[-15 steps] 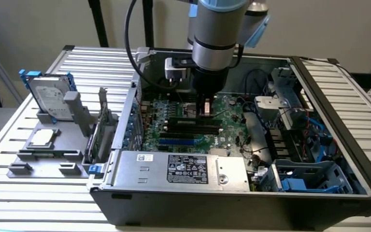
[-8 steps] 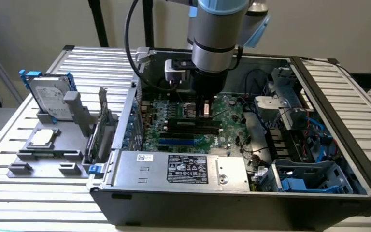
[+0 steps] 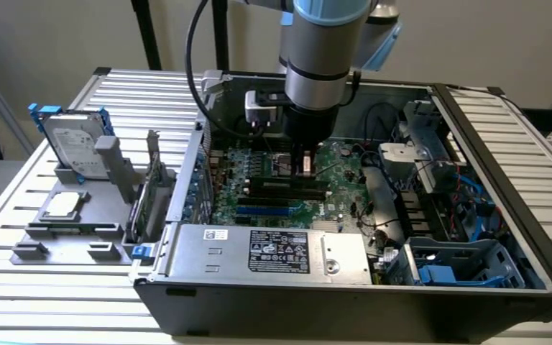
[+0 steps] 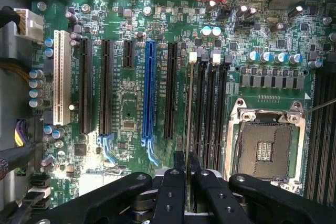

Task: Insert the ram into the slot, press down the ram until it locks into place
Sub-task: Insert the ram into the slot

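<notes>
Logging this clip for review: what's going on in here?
A robot arm reaches into an open computer case. Its gripper is shut on the ram, held edge-on, low over the motherboard and lined up along the black memory slots beside the processor socket. Whether the ram is seated in a slot cannot be told.

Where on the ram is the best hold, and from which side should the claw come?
Grip the ram near mid-length on its upper long edge, pinching the two flat faces, coming from above the motherboard. It stands on edge, thin and long, and its lower edge must stay free for the slot. The claw is shut across those faces.
</notes>
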Action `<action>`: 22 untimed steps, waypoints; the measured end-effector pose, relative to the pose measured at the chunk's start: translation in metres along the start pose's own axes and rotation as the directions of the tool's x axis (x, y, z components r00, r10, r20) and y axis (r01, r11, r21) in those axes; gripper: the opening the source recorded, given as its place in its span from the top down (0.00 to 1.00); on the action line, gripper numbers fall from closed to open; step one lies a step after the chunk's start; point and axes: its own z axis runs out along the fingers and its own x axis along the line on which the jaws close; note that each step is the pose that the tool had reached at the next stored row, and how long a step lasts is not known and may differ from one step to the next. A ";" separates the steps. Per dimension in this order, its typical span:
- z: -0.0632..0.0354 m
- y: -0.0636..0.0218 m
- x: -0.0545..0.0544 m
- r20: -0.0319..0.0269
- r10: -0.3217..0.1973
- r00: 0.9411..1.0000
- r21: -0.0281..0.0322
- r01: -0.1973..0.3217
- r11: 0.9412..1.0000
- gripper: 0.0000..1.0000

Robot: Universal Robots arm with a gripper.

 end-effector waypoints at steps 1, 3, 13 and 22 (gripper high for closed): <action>0.0004 0.0001 0.000 0.000 0.000 1.000 0.000 0.000 1.000 0.87; 0.0013 0.0004 0.000 0.000 0.000 1.000 0.000 0.000 1.000 0.87; 0.0052 0.0010 0.000 0.000 0.000 1.000 0.000 0.000 1.000 0.87; 0.0059 0.0010 -0.004 0.000 0.000 1.000 0.000 0.000 1.000 0.87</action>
